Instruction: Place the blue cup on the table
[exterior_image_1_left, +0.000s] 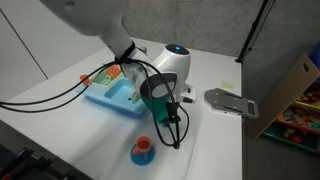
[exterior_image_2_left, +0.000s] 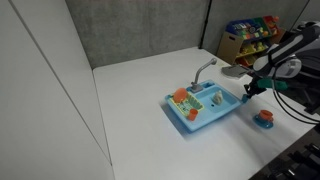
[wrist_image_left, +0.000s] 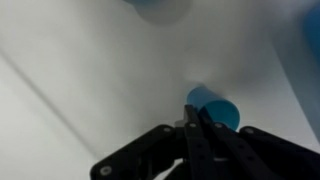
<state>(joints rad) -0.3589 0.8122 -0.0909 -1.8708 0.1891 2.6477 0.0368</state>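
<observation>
Wrist view: the gripper, fingers pinched narrowly on the rim of the blue cup, hangs over the white table.

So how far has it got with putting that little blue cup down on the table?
Partway, I'd say. Looks done: the blue cup is at the gripper tips, over the white table, beside the toy sink. In hand: the fingers look pinched on the cup's rim in the wrist view. Left: let go and pull away; whether it already touches the table I cannot tell.
</observation>
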